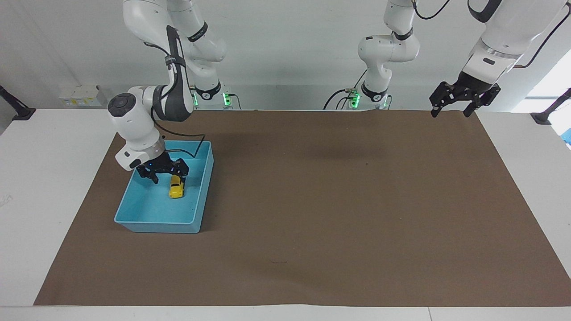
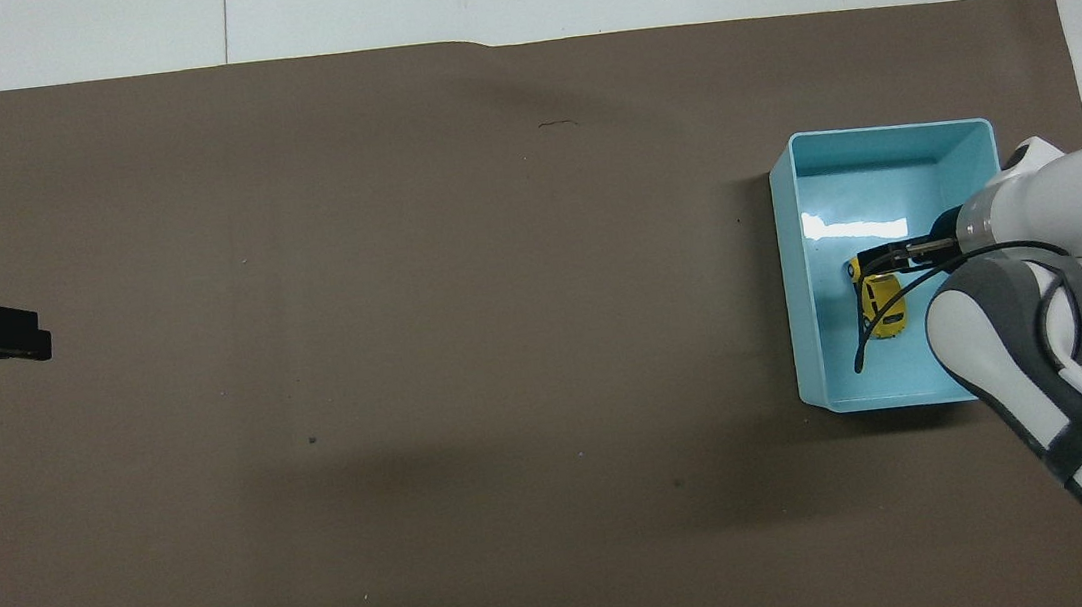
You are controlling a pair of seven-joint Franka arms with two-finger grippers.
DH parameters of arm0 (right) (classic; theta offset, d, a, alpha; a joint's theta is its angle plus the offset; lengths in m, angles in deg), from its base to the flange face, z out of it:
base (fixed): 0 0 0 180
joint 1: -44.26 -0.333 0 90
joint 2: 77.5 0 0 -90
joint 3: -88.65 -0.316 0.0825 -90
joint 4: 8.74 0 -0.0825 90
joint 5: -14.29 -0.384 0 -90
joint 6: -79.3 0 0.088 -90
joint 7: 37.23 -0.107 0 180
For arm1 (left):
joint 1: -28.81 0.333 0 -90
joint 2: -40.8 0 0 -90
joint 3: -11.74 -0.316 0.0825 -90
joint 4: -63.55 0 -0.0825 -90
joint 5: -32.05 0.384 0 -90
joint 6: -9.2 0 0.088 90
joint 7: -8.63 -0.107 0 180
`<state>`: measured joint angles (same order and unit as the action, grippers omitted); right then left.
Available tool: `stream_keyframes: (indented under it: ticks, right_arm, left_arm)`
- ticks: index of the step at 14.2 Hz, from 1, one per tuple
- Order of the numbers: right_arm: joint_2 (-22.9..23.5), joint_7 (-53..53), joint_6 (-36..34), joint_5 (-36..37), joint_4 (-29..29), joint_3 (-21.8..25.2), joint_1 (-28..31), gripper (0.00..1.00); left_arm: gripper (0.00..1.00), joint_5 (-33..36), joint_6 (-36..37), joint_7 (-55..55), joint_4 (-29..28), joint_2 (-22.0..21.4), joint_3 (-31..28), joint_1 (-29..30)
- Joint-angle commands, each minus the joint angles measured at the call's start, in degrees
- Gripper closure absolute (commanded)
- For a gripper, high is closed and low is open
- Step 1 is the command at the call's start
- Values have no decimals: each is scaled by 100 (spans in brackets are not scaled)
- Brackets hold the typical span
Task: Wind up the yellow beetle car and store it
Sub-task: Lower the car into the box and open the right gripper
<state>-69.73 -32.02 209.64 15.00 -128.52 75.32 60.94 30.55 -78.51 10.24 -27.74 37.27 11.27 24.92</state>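
The yellow beetle car lies on the floor of the blue bin, at the right arm's end of the table. My right gripper hangs open just above the bin's floor, over the car's end farther from the robots, with its fingers clear of the car. Up in the air over the mat's side at the left arm's end, my left gripper waits open and holds nothing.
A brown mat covers most of the white table. The right arm's black cable droops into the bin beside the car.
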Motion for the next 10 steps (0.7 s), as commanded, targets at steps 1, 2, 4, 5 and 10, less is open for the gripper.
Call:
stream_keyframes:
  ticks: [1, 2, 4, 5, 10]
  right_arm:
    - [-56, 122, -648, 105, 489, -21, 29, 0]
    - [-160, 104, -764, 105, 517, -30, 29, 0]
    - [-310, 8, -809, 105, 552, -82, 11, 0]
    - [-311, -237, -896, 105, 578, -91, -41, 0]
    - [-311, -678, -1949, 113, 1411, -100, -244, 0]
  left_arm:
    - [0, 63, 88, -20, -38, -87, 38, 55]
    - [0, 71, 88, -20, -38, -87, 38, 64]
    - [0, 71, 88, -20, -38, -87, 55, 55]
    - [0, 72, 88, -20, -38, -95, 56, 55]
    - [0, 72, 88, -20, -38, -87, 38, 64]
